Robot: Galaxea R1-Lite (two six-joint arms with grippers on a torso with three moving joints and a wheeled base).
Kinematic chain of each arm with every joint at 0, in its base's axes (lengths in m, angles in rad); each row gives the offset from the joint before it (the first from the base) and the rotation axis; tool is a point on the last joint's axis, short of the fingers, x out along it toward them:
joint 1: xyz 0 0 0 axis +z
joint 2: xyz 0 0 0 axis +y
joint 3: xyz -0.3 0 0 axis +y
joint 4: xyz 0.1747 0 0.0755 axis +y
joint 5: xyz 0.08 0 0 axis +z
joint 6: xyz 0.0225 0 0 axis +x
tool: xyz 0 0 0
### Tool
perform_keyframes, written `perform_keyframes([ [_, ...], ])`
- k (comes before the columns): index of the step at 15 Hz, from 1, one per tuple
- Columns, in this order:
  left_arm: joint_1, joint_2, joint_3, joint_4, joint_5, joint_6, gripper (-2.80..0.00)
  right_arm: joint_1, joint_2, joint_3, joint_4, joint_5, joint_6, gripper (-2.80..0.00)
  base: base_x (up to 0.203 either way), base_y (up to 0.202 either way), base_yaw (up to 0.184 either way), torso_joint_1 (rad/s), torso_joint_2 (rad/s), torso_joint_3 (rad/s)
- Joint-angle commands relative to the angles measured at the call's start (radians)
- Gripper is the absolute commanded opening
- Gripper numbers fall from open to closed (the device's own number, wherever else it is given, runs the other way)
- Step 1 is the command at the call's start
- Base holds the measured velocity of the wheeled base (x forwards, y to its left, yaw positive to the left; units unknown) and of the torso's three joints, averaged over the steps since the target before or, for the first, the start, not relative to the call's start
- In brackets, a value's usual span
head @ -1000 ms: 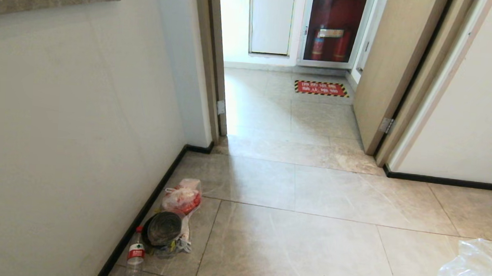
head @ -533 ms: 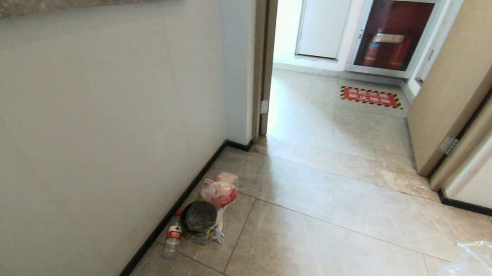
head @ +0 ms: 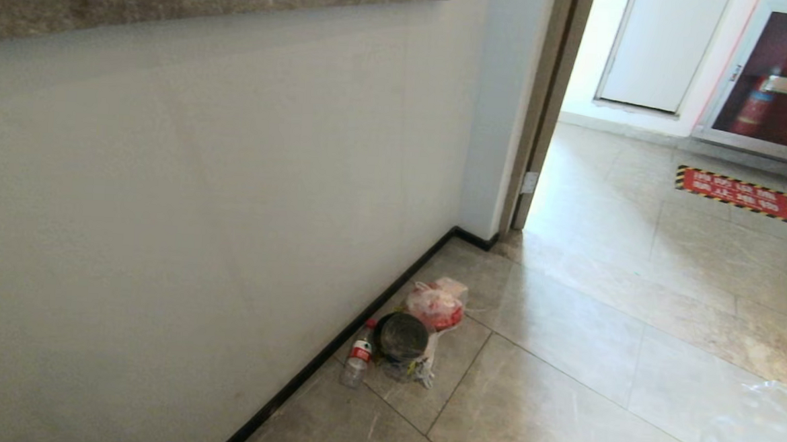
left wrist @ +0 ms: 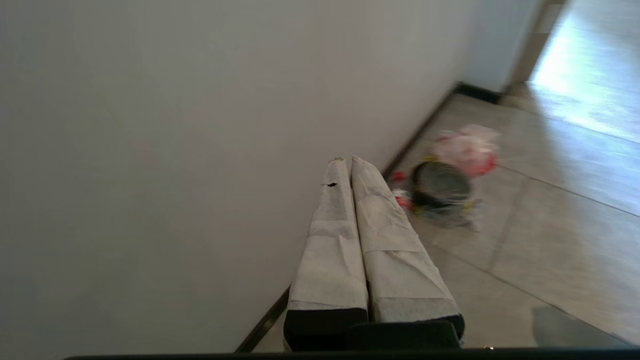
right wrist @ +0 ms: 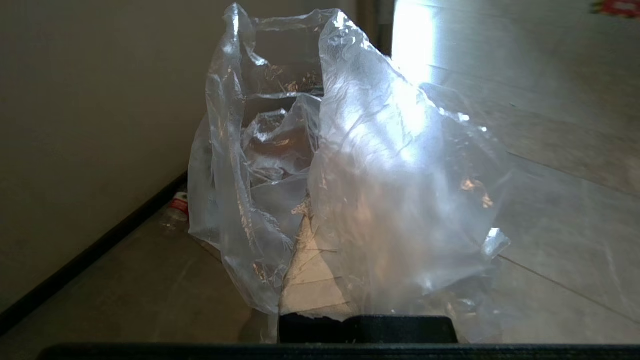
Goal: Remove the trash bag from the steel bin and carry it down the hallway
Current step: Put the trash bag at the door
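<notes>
Right now your right gripper (right wrist: pixel 320 220) is closed tight on the trash bag (right wrist: pixel 350 165), pinching the clear crinkled plastic between its taped fingers (right wrist: pixel 310 260); the film billows up over the fingers and hides their tips. In the head view only a corner of that bag (head: pixel 753 435) shows, at the lower right, over the grey marbled tiles of the hallway (head: pixel 561 364).

Your left gripper (left wrist: pixel 347 162) has nothing in it: its two paper-wrapped fingers (left wrist: pixel 330 240) lie pressed together side by side, pointing toward the wall (head: pixel 199 204) and the rubbish beside it.

That rubbish sits on the floor just beside the dark skirting (head: pixel 332 359): a plastic bottle with a red label (head: pixel 357 362) nearest the wall, a dark round container (head: pixel 402 337) wrapped in clear film touching it, and a pinkish-red knotted bag (head: pixel 438 303) right behind the container, toward the doorway.

Past the end of the wall you have an open doorway (head: pixel 554 108), and beyond it a red floor sign with striped edges (head: pixel 738 193) below a glass-fronted cabinet holding fire extinguishers (head: pixel 776 110).
</notes>
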Motion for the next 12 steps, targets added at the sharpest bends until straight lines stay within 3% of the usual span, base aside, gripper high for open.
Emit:
perform_keyframes([
  [1, 0.0, 0.0, 0.0, 0.0, 0.0, 0.0, -2.8, -0.001, 0.001, 0.002, -0.004, 0.0, 0.0, -2.8, -0.005, -0.013, 0.166, 0.002, 0.0, 0.002],
  [12, 0.0, 0.0, 0.0, 0.0, 0.0, 0.0, -2.8, 0.001, 0.0, 0.002, -0.004, -0.001, 0.002, -2.8, -0.003, -0.012, 0.173, 0.001, 0.0, 0.002],
])
